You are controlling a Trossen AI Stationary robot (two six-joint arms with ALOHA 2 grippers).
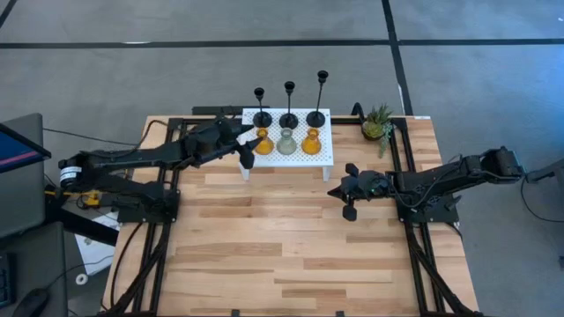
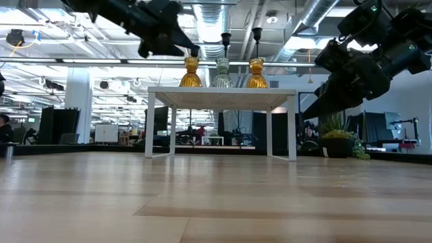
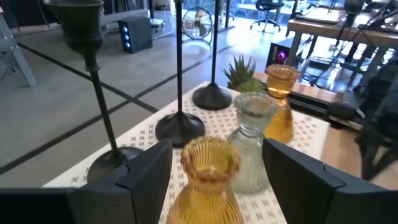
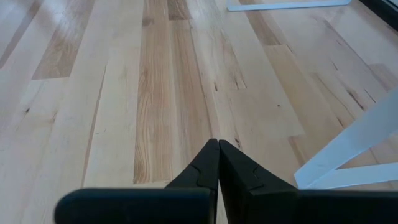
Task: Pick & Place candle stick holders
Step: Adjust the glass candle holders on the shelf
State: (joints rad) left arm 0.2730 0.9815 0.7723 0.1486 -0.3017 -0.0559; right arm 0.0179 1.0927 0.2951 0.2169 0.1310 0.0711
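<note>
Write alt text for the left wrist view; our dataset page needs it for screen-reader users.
The left gripper is open, its fingers either side of an amber glass holder on the white perforated stand. Behind it stand a grey-green glass holder, a second amber holder, three black candlesticks and a small potted plant.

Both arms were matte black, jointed; left hand [image 1: 248, 146] and right hand [image 1: 346, 191] had flat dark fingers [image 4: 205, 168].

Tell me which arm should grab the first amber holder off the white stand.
Left. Its claw is open and straddles the nearest amber holder on the white stand. The right claw is shut, hanging over bare table away from the stand.
</note>
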